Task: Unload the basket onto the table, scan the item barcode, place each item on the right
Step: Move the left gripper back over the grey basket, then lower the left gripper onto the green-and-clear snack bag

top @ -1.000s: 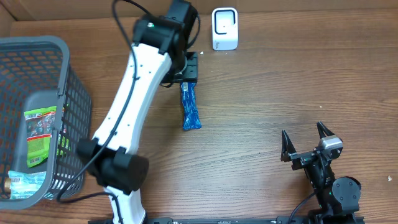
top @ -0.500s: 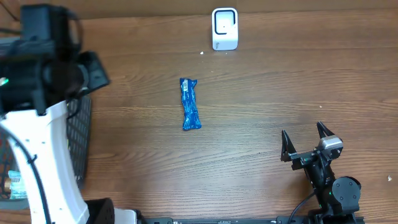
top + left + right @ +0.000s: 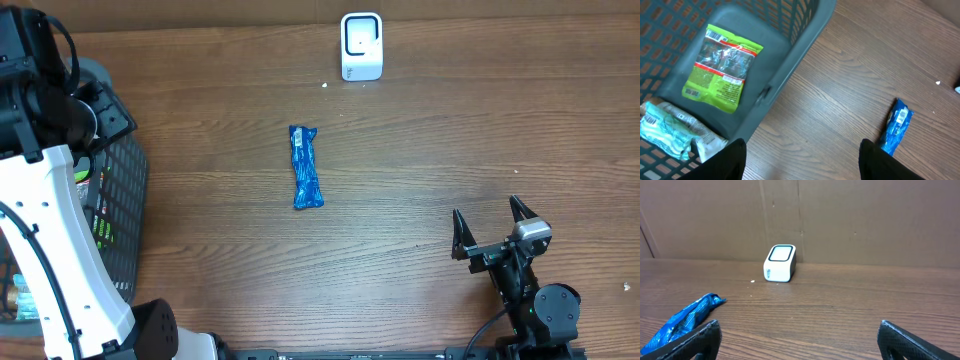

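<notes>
- Two arms are seen from overhead. The left arm [image 3: 50, 250] is raised over the basket [image 3: 130, 190] at the left edge of the bench [image 3: 450, 130]. The right end effector [image 3: 487, 212] is held at the near right, spread wide and empty. The blue packet [image 3: 306, 168] is laid flat mid-bench, its length pointing roughly toward the scanner [image 3: 361, 46], which is stood at the far edge, well apart from it.
- From the left wrist, the left end effector [image 3: 802, 165] is shown released: its fingers [image 3: 727, 160] are set wide apart with nothing between them. Below, a green packet [image 3: 722, 67] and a pale packet [image 3: 665, 132] are seen lying inside the basket. The blue packet is seen on the bench outside it, to the right.
- From the right wrist, the right end effector is seen released, one finger at each lower corner and nothing gripped. The scanner is stood ahead near the cardboard wall [image 3: 865, 215], and the blue packet is seen low at the left, nearer than the scanner.
</notes>
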### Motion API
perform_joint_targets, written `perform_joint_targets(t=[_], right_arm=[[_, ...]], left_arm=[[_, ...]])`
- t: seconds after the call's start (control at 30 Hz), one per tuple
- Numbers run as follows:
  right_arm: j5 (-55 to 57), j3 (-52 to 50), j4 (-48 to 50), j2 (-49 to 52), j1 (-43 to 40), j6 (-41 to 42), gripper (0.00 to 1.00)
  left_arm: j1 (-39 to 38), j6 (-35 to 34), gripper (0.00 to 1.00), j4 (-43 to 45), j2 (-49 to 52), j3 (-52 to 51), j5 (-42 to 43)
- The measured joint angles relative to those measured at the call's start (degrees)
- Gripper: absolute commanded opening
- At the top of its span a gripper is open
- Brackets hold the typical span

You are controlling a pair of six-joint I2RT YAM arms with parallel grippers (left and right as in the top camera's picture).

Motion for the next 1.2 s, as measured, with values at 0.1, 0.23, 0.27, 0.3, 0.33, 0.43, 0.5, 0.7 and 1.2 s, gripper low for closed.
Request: perform_joint_targets(t=[0.1, 0.23, 0.27, 0.3, 0.33, 0.43, 0.5, 0.7, 1.2], right_arm=[[0.00, 0.00, 0.00, 0.00, 0.00, 0.00, 1.00], [0.00, 0.00, -0.02, 0.00, 0.00, 0.00, 1.00], [0.02, 0.00, -0.02, 0.00, 0.00, -0.02, 1.00], [-0.02, 0.00, -0.02, 0.00, 0.00, 0.00, 1.00], [0.00, 0.00, -0.02, 0.00, 0.00, -0.02, 1.00], [0.00, 0.00, -0.02, 0.00, 0.00, -0.02, 1.00], [0.02, 0.00, -0.02, 0.00, -0.02, 0.00, 1.00], [0.02, 0.00, 0.00, 0.00, -0.02, -0.02, 1.00], [0.02, 0.00, -0.02, 0.00, 0.00, 0.00, 1.00]], left_arm=[[0.00, 0.85, 0.63, 0.68, 0.33, -0.11, 0.74], [0.00, 1.22, 0.63, 0.68, 0.33, -0.11, 1.25], [0.00, 1.25, 0.63, 0.68, 0.33, -0.11, 1.27], [0.00, 1.33, 0.63, 0.70, 0.35, -0.11, 1.27], [0.00, 1.40, 0.63, 0.76, 0.35, -0.11, 1.27], [0.00, 1.40, 0.63, 0.87, 0.35, -0.11, 1.29], [0.00, 1.40, 0.63, 1.01, 0.33, -0.20, 1.27], [0.00, 2.32, 0.61, 3.50, 0.35, -3.06, 1.25], [3.72, 3.02, 0.69, 5.14, 1.07, -0.74, 0.15]])
